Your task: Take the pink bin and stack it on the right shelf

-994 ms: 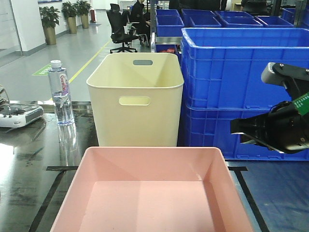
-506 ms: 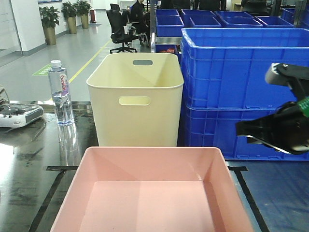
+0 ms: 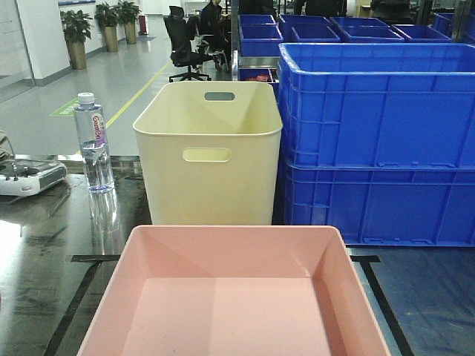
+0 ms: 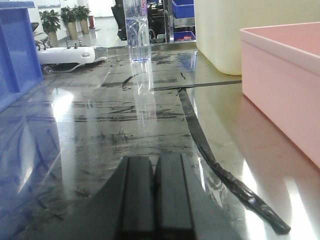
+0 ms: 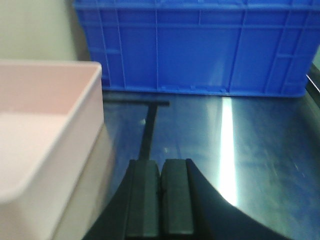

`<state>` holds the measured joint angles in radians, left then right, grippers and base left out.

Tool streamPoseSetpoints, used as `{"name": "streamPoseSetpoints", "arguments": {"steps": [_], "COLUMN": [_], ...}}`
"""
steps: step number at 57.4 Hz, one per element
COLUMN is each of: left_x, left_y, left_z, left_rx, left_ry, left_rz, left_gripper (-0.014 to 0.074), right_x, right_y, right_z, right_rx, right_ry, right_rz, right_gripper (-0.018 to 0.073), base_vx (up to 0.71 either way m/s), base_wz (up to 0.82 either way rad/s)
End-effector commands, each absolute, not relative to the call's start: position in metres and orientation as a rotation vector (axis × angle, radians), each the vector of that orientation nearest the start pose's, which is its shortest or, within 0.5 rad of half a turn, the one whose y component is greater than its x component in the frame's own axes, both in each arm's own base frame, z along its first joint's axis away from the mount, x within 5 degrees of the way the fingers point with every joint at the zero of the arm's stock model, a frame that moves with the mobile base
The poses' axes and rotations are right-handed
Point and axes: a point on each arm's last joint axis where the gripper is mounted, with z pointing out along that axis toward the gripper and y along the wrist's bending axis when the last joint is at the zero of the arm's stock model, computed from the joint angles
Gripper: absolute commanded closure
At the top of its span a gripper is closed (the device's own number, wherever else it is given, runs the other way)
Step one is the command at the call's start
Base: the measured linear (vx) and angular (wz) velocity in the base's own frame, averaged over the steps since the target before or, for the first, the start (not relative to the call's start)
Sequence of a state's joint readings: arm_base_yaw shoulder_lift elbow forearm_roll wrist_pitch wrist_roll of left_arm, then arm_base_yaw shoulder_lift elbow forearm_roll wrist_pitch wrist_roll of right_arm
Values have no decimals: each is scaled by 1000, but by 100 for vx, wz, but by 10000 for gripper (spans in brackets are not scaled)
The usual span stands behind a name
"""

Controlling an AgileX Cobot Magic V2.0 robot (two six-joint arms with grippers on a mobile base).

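The pink bin (image 3: 234, 297) sits before the cream bin (image 3: 208, 152), crates (image 3: 378, 141) to its right.

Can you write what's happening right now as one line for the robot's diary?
pink bin: on dark table, not held | left gripper: shut, empty | right gripper: shut, empty

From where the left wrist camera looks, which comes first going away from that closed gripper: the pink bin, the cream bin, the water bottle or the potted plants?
Seen from the left gripper:
1. Pink bin, close on the right.
2. Cream bin, behind the pink one, right.
3. Water bottle, roughly as far as the cream bin, centre; too close to call.
4. Potted plants, far back, left.
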<state>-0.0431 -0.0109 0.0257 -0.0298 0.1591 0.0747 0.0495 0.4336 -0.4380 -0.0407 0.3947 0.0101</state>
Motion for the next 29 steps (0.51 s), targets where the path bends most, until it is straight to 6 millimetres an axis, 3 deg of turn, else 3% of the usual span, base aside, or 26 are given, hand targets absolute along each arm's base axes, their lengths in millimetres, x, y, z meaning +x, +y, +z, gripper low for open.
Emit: {"name": "streamPoseSetpoints", "arguments": {"steps": [1, 10, 19, 25, 29], "left_x": [57, 57, 57, 57, 57], "left_y": [-3, -3, -3, -3, -3], "left_z": [194, 194, 194, 194, 194], "left_rx": [64, 64, 64, 64, 64], "left_ry": [1577, 1577, 1577, 1574, 1574], "left_rz": [-6, -6, -6, -6, -6], "left_gripper": [598, 598, 598, 598, 598], "right_x": [79, 58, 51, 56, 56], "right_y": [2, 1, 0, 1, 1], "right_z": [285, 242, 208, 193, 193], "right_rx": [-117, -133, -121, -105, -83], "right_ry": [1740, 1704, 1665, 1627, 1612], "right_rz": [-61, -81, -83, -60, -37], "right_gripper": [571, 571, 571, 571, 571], "base_vx": [0, 0, 0, 0, 0], "base_wz": [0, 0, 0, 0, 0]}}
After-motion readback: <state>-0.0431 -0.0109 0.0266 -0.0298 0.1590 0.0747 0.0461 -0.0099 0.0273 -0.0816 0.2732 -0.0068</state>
